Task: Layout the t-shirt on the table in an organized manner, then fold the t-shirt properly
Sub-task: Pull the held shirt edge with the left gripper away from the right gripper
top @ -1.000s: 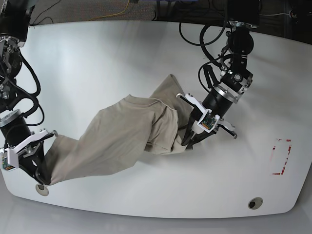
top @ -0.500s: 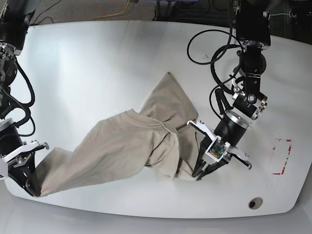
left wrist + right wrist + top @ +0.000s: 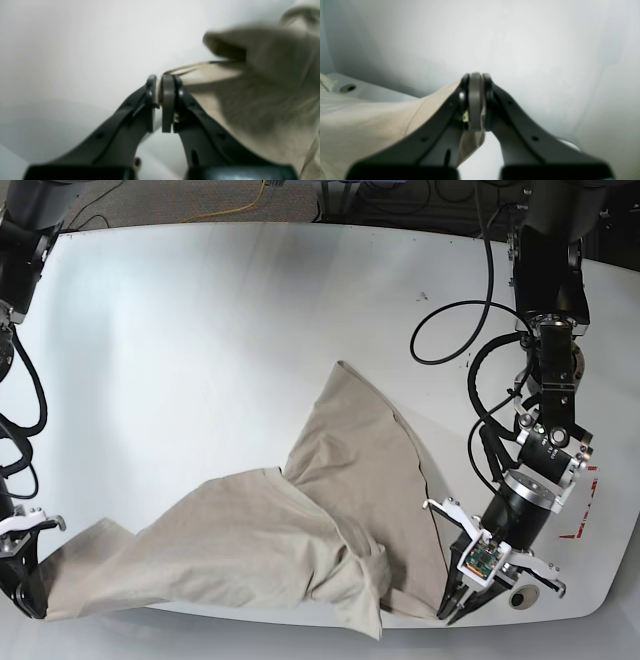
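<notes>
The beige-grey t-shirt (image 3: 280,530) hangs stretched and wrinkled over the front of the white table (image 3: 200,330), one corner pointing toward the middle and its lower folds reaching the front edge. My left gripper (image 3: 450,608) is at the front right, shut on the t-shirt's hem. In the left wrist view, the left gripper (image 3: 162,85) pinches a thin fabric edge, with the t-shirt (image 3: 250,105) spreading to the right. My right gripper (image 3: 30,605) is raised at the front left corner, shut on the other end. In the right wrist view, the right gripper (image 3: 475,82) clamps the t-shirt (image 3: 370,120).
A round grommet hole (image 3: 520,598) sits by the left gripper near the front right edge. A second grommet hole (image 3: 347,87) shows in the right wrist view. Red tape marks (image 3: 585,530) lie behind the left arm. Black cables (image 3: 450,330) loop off that arm.
Both grippers have pulled toward the table's front edge and further apart. The t-shirt has been dragged forward with them and drawn out wider.
</notes>
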